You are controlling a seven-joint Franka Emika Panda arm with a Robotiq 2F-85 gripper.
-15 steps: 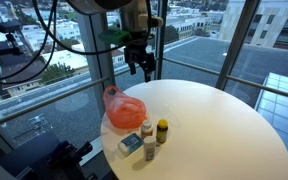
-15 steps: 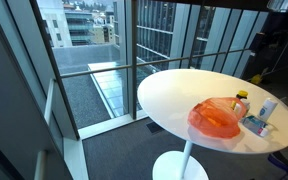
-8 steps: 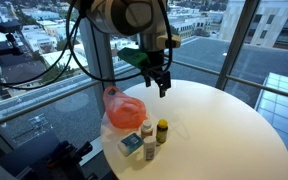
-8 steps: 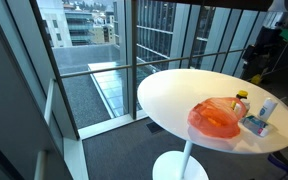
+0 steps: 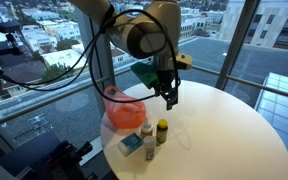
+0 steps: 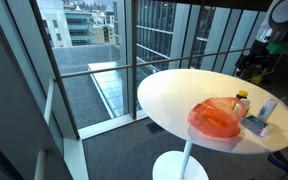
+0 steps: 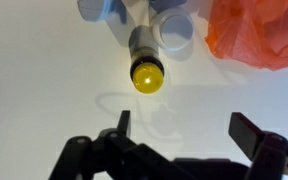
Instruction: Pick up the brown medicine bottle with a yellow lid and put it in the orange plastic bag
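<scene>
The brown medicine bottle with a yellow lid (image 5: 162, 130) stands upright on the round white table, next to the orange plastic bag (image 5: 124, 108). In the other exterior view the bottle (image 6: 241, 101) shows behind the bag (image 6: 214, 118). In the wrist view the bottle (image 7: 147, 62) is seen from above, with the bag (image 7: 256, 32) at the upper right. My gripper (image 5: 170, 98) hangs open and empty above the table, a little beyond the bottle; its fingers (image 7: 186, 128) show wide apart at the bottom of the wrist view.
Two white bottles (image 5: 147, 133) and a blue-and-white box (image 5: 130, 144) stand by the table edge (image 5: 224, 170) next to the brown bottle. Glass walls and a railing (image 5: 44, 95) surround the table. The rest of the white tabletop (image 5: 224, 125) is bare.
My arm has moved from above the far edge of the table down and toward the bottle, now hanging lower over the tabletop. The gripper stays open.
</scene>
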